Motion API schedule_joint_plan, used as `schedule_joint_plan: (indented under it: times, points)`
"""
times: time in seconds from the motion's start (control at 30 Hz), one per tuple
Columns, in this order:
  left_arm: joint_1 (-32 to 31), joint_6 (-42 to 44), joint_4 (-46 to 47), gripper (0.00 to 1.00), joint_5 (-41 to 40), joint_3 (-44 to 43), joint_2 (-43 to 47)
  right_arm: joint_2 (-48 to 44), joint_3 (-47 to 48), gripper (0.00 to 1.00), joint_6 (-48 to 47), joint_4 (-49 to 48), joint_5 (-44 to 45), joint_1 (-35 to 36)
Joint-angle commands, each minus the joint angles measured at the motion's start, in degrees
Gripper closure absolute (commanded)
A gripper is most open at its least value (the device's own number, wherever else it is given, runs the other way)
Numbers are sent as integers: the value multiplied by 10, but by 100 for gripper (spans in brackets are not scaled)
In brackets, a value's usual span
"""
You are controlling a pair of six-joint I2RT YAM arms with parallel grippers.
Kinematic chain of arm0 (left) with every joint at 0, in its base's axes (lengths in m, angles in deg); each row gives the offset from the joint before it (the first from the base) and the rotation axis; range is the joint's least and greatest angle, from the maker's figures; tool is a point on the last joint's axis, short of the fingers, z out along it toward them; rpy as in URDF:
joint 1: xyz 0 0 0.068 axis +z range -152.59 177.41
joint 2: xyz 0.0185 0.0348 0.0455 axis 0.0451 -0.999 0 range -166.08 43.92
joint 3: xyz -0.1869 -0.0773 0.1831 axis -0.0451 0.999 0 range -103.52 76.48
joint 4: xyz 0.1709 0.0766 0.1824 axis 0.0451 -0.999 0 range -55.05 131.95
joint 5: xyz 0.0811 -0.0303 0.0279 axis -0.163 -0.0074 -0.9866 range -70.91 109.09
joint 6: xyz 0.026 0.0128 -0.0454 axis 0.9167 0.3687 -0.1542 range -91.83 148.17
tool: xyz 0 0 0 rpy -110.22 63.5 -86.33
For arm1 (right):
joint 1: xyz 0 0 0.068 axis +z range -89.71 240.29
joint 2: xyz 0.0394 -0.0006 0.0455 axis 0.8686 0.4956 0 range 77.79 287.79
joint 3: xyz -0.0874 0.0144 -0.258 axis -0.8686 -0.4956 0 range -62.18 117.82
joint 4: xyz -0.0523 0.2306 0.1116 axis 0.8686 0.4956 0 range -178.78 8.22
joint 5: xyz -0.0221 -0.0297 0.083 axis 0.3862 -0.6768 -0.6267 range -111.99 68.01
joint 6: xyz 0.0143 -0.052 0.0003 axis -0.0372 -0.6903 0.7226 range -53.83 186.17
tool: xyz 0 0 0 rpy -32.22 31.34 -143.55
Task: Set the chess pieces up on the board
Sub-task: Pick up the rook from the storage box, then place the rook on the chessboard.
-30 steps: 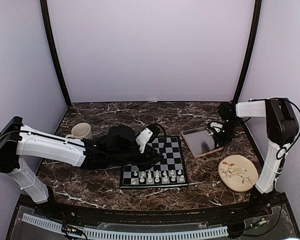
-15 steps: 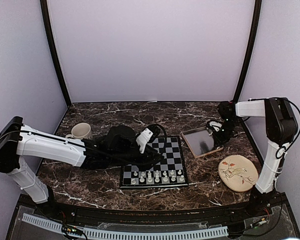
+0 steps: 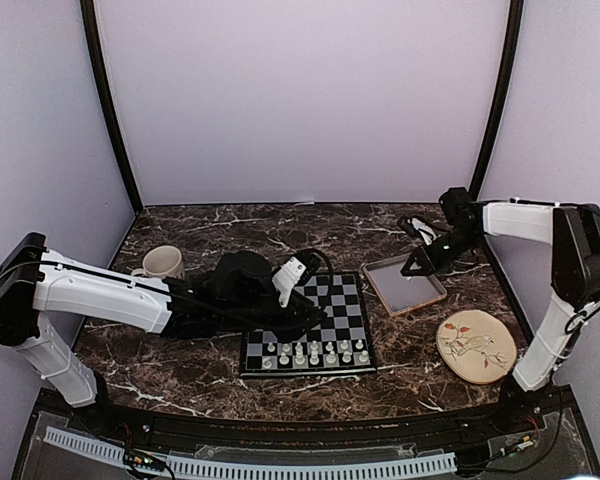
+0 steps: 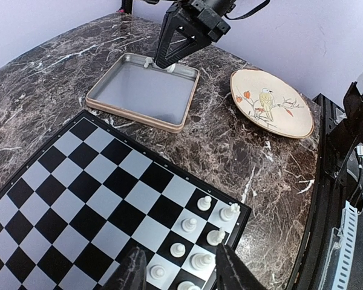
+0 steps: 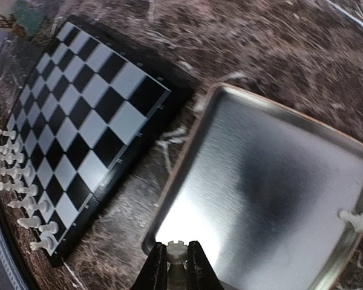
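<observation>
The board [image 3: 342, 300] lies mid-table, with several white chess pieces [image 3: 315, 352] in two rows along its near edge. My left gripper [image 3: 305, 312] hovers open over the board; in its wrist view the fingers straddle the pieces [image 4: 196, 232] at the board's [image 4: 91, 181] corner. My right gripper [image 3: 412, 267] is over the tray [image 3: 410, 288], shut on a white rook [image 5: 176, 249]. One more white piece [image 5: 354, 220] lies in the tray [image 5: 278, 163]. The board [image 5: 91, 109] and its pieces [image 5: 18, 175] also show in the right wrist view.
A round cream plate [image 3: 473, 345] with a bird drawing lies right of the board, near the right arm's base. A cream mug [image 3: 163, 263] stands at the left behind my left arm. The left wrist view shows the tray [image 4: 139, 90], the plate [image 4: 271, 101] and the right gripper [image 4: 163, 60].
My right gripper has lifted and swung left and back from the tray's right side to over the tray. The left arm has not moved.
</observation>
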Motion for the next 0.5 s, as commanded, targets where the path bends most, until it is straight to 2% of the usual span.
schedule_joint_plan:
  times: [0.0,0.13,0.3,0.47]
  points:
    - [0,3,-24,59,-13,-21,18,-34,-58,88,19,-118,-129,53]
    - [0,2,-36,59,-32,-29,30,-56,-104,89,84,-265,-160,107]
    - [0,2,-42,59,-66,-31,45,-67,-175,89,164,-486,-109,170]
    - [0,-6,-46,59,-86,-24,62,-26,-195,88,192,-594,-65,211]
